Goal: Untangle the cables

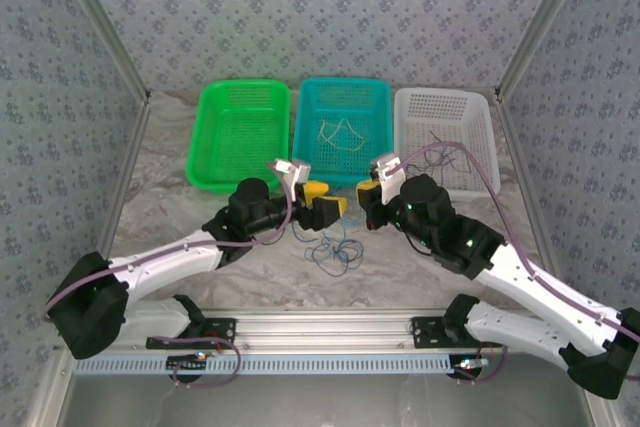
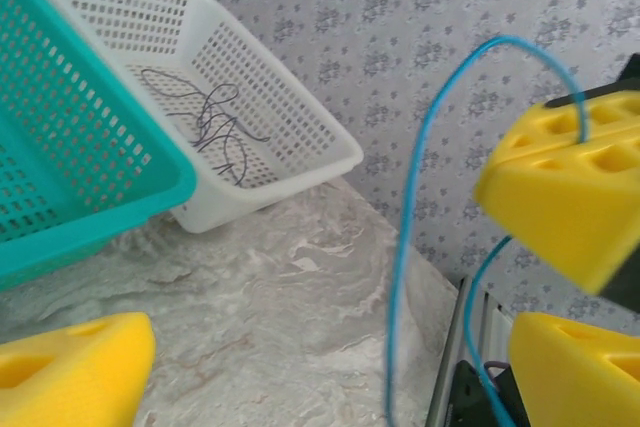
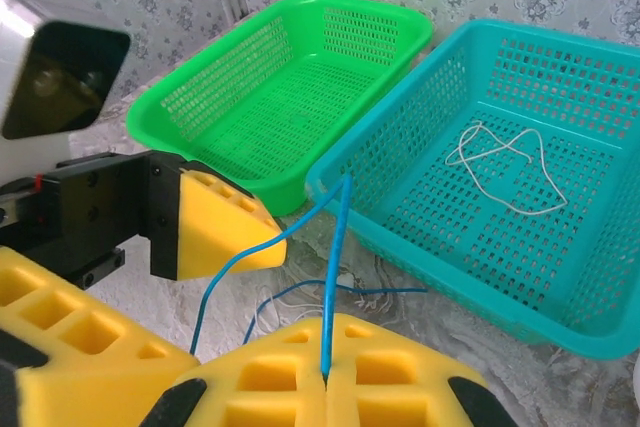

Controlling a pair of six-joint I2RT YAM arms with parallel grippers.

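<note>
A loose tangle of thin blue and white cables [image 1: 332, 247] lies on the marbled table between my arms. My right gripper [image 3: 325, 379] is shut on one blue cable [image 3: 338, 247]. That cable rises from the pads, arches over and drops back toward the table. My left gripper [image 2: 335, 377] is open, and a hanging strand of the blue cable [image 2: 405, 247] runs between its yellow fingers without touching them. In the top view the left gripper [image 1: 328, 207] and right gripper [image 1: 366, 195] face each other just above the tangle.
Three baskets stand in a row at the back. The green basket [image 1: 240, 132] holds nothing. A white cable [image 3: 500, 162] lies in the teal basket [image 1: 375, 97]. A dark cable [image 2: 210, 122] lies in the white basket [image 1: 478, 107]. Patterned walls and metal posts close in the sides.
</note>
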